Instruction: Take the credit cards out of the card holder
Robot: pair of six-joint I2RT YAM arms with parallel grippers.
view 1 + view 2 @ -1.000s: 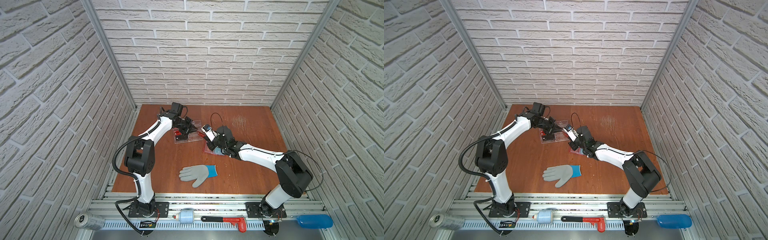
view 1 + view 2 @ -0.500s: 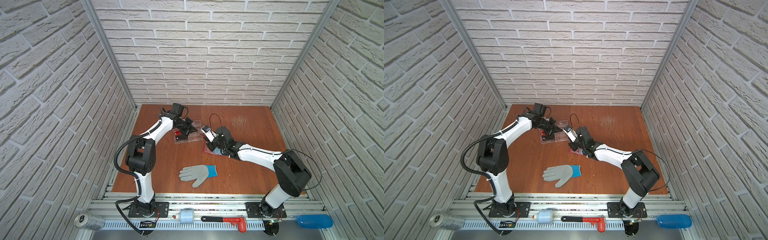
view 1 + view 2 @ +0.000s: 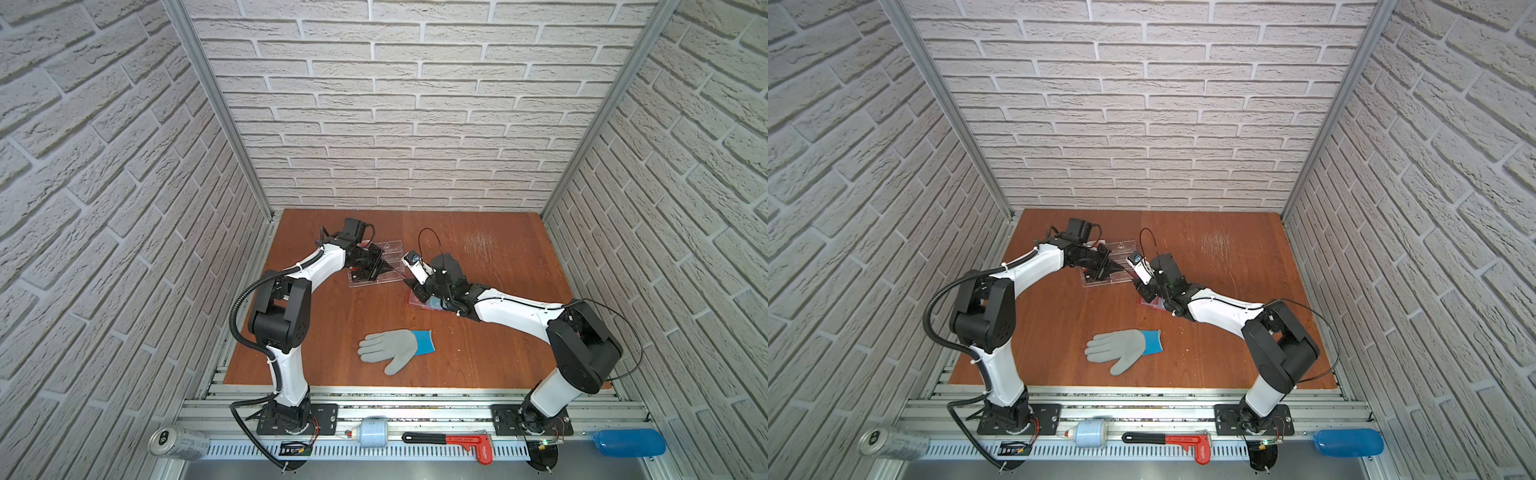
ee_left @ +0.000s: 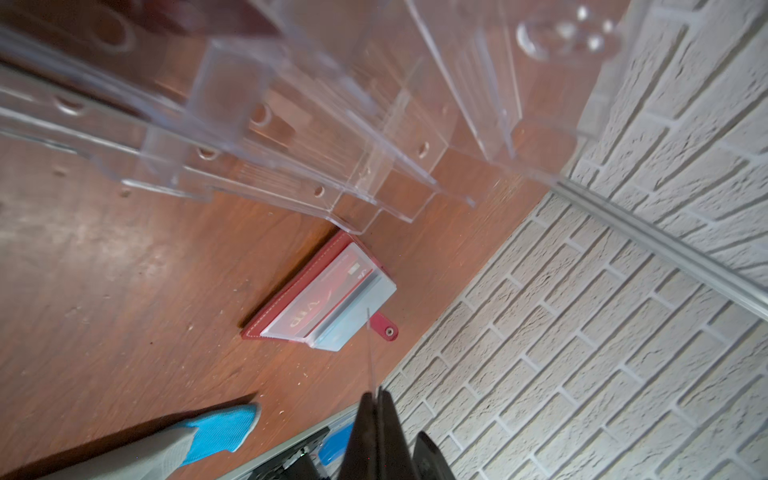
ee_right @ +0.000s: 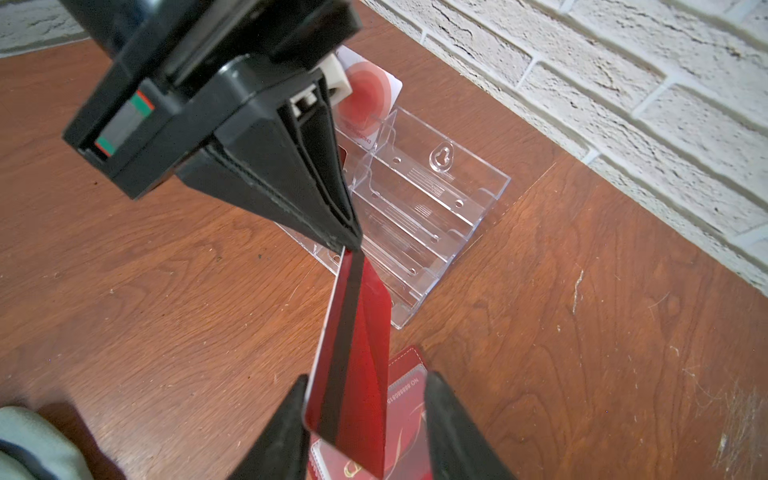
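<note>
1. Pinching one corner of a dark red plastic card (image 5: 359, 332) with a black stripe, the left gripper (image 5: 351, 245) is clenched and holds it in the air.
2. The right gripper (image 5: 365, 376) is released, jaws flanking the card's other end.
3. Below, the dark red stitched card holder (image 4: 303, 291) lies open on the brown wooden table (image 3: 498, 353), a light blue card (image 4: 357, 309) in its sleeve.
4. Just behind the left gripper stands a clear acrylic tiered stand (image 5: 432, 199) holding a white card with red circles (image 5: 370, 99).
5. A grey glove with a blue cuff (image 3: 392, 349) lies well apart.
</note>
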